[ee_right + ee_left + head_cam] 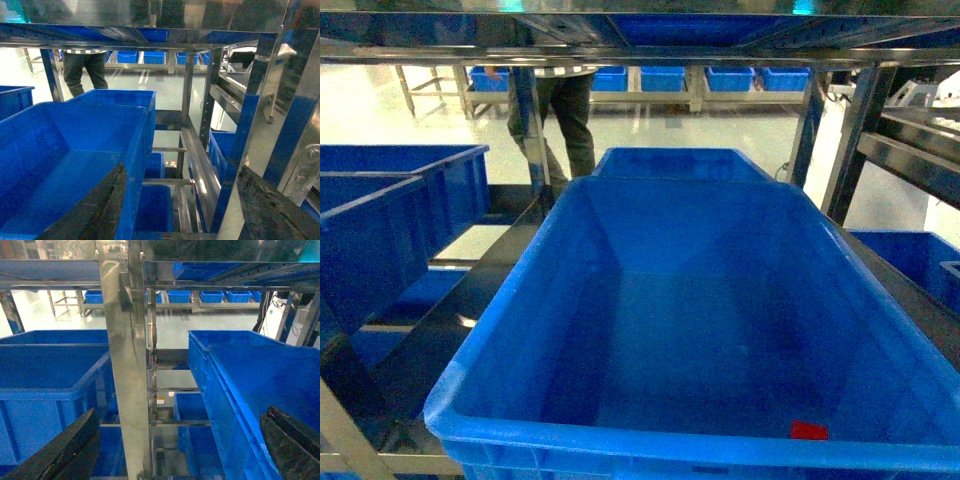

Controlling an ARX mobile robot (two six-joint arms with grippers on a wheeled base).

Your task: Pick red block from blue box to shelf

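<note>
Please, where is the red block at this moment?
In the head view, the red block lies on the floor of the large blue box, near its front wall and toward the right side. Neither wrist view shows it.

My head camera looked down, close, into the big blue plastic crate (700, 300); both wrist cameras faced forward, flanking it (75, 145).

Bright light is flooding the pale floor (650, 130) behind the shelf (620, 50), washing it out. Glare is streaking the steel posts (122, 365). All views are looking soft, slightly blurred.
</note>
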